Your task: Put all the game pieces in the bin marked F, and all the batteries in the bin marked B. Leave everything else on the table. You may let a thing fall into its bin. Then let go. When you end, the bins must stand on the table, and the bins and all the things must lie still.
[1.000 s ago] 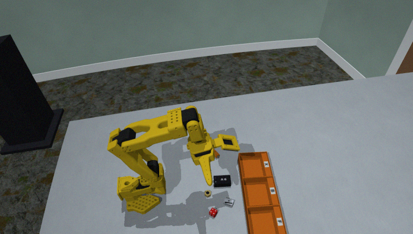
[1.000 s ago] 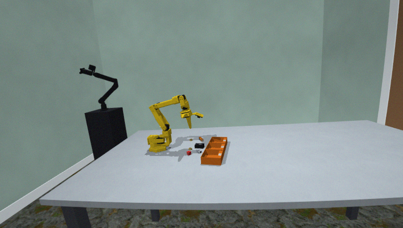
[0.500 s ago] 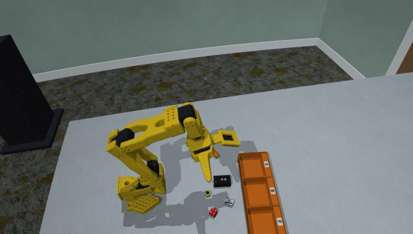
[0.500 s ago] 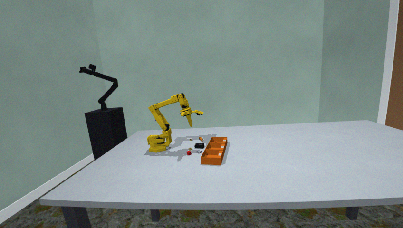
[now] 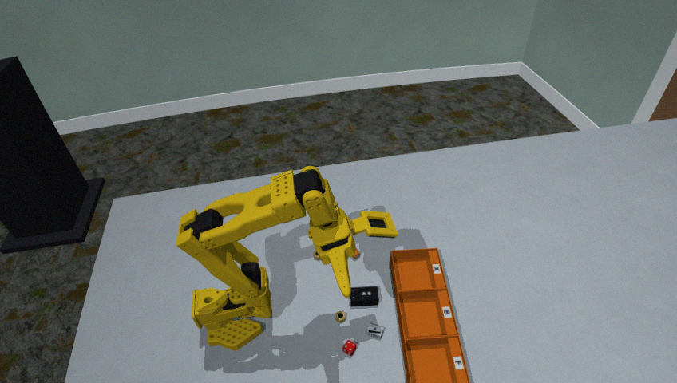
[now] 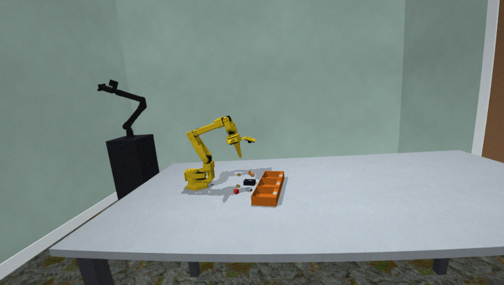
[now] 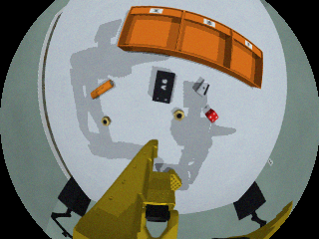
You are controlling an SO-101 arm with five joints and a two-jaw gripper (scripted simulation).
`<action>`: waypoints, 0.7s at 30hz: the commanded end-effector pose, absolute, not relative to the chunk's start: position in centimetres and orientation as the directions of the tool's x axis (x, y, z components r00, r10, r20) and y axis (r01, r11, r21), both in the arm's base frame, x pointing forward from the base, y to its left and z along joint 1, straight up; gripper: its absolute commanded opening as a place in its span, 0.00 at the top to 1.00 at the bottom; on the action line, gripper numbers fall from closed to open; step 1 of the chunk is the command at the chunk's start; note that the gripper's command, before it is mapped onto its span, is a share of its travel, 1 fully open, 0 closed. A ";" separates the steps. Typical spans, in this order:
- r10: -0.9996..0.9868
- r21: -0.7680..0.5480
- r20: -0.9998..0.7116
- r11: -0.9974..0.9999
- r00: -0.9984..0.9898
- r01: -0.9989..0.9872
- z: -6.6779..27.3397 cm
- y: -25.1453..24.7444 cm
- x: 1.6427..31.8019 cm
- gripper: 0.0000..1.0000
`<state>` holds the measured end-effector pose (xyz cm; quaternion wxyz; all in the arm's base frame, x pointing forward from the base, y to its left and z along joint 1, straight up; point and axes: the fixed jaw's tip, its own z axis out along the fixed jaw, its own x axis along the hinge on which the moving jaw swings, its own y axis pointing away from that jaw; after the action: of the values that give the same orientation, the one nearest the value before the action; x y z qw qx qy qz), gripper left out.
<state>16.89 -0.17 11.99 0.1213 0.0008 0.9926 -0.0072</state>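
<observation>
My gripper (image 5: 368, 261) (image 6: 246, 148) (image 7: 219, 179) is wide open and empty, hanging well above the table, finger pointing down. Below it lie a black block battery (image 5: 365, 296) (image 6: 249, 181) (image 7: 163, 86) and an orange cylinder battery (image 5: 355, 254) (image 6: 251, 173) (image 7: 102, 90), the latter mostly hidden behind the finger in the top view. A red die (image 5: 349, 347) (image 6: 235, 190) (image 7: 211, 115) and a grey pencil sharpener (image 5: 375, 329) (image 6: 247, 189) (image 7: 202, 86) lie nearer the front. The orange bin tray (image 5: 395, 294) (image 6: 263, 200) (image 7: 186, 55) has compartments marked X, B (image 5: 446, 311) and F (image 5: 457, 363); all look empty.
Two brass nuts lie on the table: one (image 5: 340, 316) (image 6: 238, 186) (image 7: 178, 115) near the die, one (image 5: 316, 255) (image 6: 238, 174) (image 7: 106, 119) by the orange battery. The arm's base (image 5: 230, 308) stands left of the objects. A black pedestal (image 5: 33, 152) (image 6: 131, 162) stands off the table.
</observation>
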 end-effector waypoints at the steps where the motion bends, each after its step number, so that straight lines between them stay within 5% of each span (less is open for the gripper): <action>1: 0.011 -0.026 -0.318 0.999 -0.948 0.020 12.9 -1.0 18.7 0.00; 21: 0.035 -0.094 -0.475 0.992 -0.879 0.090 13.6 -5.8 24.7 0.00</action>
<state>23.99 -5.33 12.33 0.2095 0.0304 0.9762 -0.0469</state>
